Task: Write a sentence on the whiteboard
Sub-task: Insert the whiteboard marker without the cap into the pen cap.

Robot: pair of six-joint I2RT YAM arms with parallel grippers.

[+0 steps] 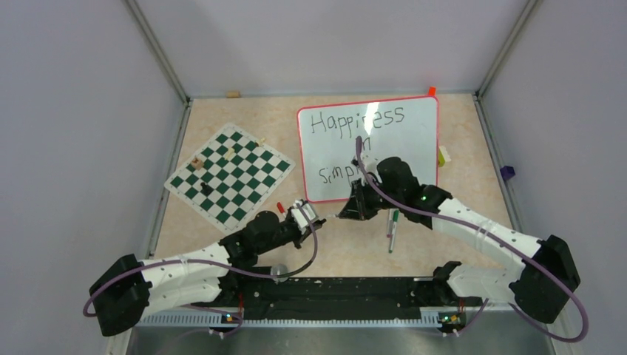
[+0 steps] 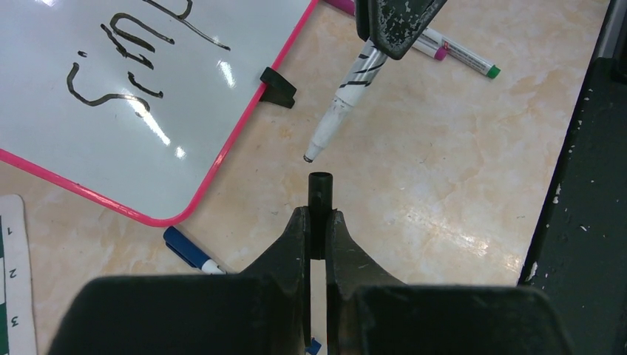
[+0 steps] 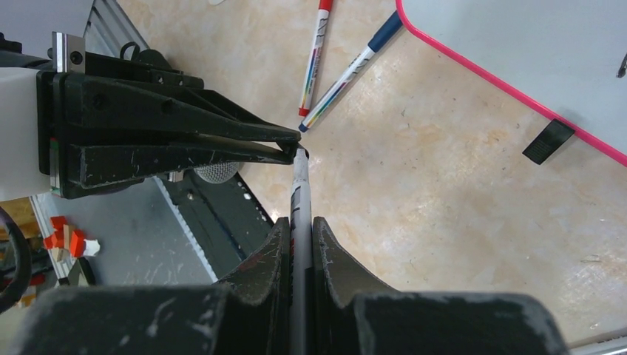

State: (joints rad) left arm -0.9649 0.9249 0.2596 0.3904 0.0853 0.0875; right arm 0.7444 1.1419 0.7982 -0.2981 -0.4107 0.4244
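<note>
Both clench: left gripper point(image 2: 316, 220) on a black cap point(image 2: 320, 192), right gripper point(image 3: 299, 225) on the marker point(image 3: 299, 185); seemingly recapping; tip must enter cap

The whiteboard point(image 1: 418, 148) is done in glossy white, framed in pinkish red, lettered in black. The chess mat point(image 1: 229, 176) is checkered green and white; the desk point(image 1: 222, 111) is marbled beige.

— From overhead and behind, we look down on the whole table point(image 1: 462, 126).
— Our wrist views sit close, facing each other; both share the whiteboard point(image 2: 140, 96) edge.
</note>
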